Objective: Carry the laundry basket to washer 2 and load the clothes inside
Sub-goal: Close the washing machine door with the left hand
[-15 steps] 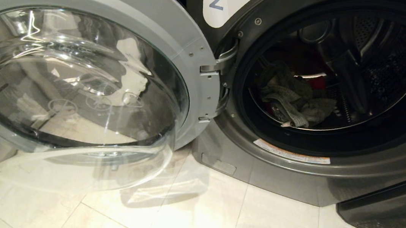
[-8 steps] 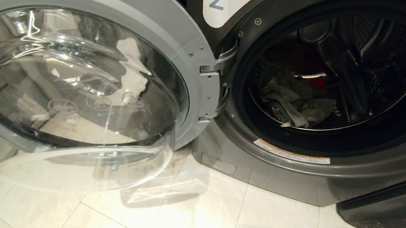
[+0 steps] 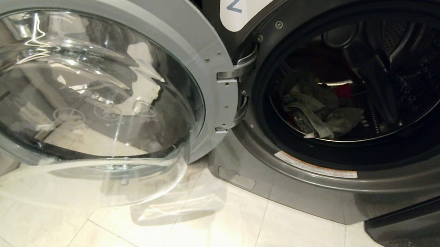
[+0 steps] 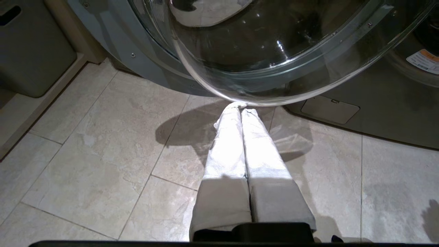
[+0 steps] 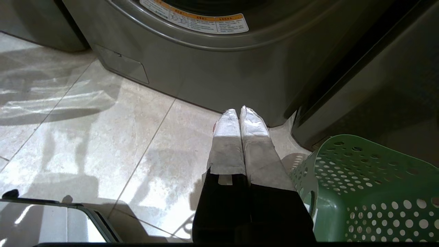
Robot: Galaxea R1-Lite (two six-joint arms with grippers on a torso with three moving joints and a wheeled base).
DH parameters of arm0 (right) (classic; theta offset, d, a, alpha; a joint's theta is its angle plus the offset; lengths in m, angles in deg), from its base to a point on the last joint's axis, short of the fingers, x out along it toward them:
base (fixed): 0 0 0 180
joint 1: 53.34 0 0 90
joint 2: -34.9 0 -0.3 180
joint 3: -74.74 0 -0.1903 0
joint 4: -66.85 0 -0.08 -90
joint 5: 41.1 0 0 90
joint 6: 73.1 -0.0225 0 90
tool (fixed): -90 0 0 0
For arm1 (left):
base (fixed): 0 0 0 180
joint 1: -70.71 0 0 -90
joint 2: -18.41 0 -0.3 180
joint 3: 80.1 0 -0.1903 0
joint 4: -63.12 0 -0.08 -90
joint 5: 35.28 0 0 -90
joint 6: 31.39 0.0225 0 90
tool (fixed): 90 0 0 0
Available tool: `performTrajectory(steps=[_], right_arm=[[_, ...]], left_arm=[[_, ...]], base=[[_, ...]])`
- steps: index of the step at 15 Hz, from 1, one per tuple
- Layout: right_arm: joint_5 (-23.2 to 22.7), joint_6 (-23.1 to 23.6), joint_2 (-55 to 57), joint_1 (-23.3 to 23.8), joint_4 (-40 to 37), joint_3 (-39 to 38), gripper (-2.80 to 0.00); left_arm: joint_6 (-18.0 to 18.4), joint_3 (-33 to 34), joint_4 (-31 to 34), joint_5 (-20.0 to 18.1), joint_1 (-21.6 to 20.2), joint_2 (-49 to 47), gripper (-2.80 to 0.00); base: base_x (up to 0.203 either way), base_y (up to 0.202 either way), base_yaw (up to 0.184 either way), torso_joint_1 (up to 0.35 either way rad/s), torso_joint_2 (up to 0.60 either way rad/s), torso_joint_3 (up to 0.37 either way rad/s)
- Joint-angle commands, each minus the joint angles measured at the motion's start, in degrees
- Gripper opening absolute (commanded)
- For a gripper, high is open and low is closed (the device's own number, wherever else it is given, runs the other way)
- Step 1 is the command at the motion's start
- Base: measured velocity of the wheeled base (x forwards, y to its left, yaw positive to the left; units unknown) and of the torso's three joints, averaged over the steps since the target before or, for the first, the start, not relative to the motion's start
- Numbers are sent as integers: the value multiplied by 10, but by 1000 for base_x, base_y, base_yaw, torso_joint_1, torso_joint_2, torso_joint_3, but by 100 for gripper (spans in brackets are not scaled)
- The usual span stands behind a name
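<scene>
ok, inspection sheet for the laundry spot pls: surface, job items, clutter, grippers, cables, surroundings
Surface: pale tiled floor, bare in front of the machine.
Job's things: washer 2 with its glass door swung wide open; grey and red clothes lying in the drum; green laundry basket on the floor at the robot's right, nothing seen through the part in view.
Clutter: nothing seen.
Grippers: left gripper low beneath the door glass, jaws shut, empty; right gripper low beside the basket, jaws shut, empty.
Cables: nothing seen.
Surroundings: another dark appliance right of the washer.

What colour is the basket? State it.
Green, with round holes; the basket shows best in the right wrist view.
</scene>
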Motion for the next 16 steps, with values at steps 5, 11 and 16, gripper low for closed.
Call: performTrajectory(steps=[5,11,16], right_arm=[[0,1,2,1,0,0,-280],[0,0,2,0,0,0,-280],[0,-2,2,0,0,0,-280]], left_arm=[[0,23,-1,0,0,0,-280],[-1,23,-1,0,0,0,-280],[-5,23,-1,1,0,0,-280]], base=[[-3,1,-43,3,1,180],[-3,8,-197,1,0,195],[-1,1,-20,2,0,42]])
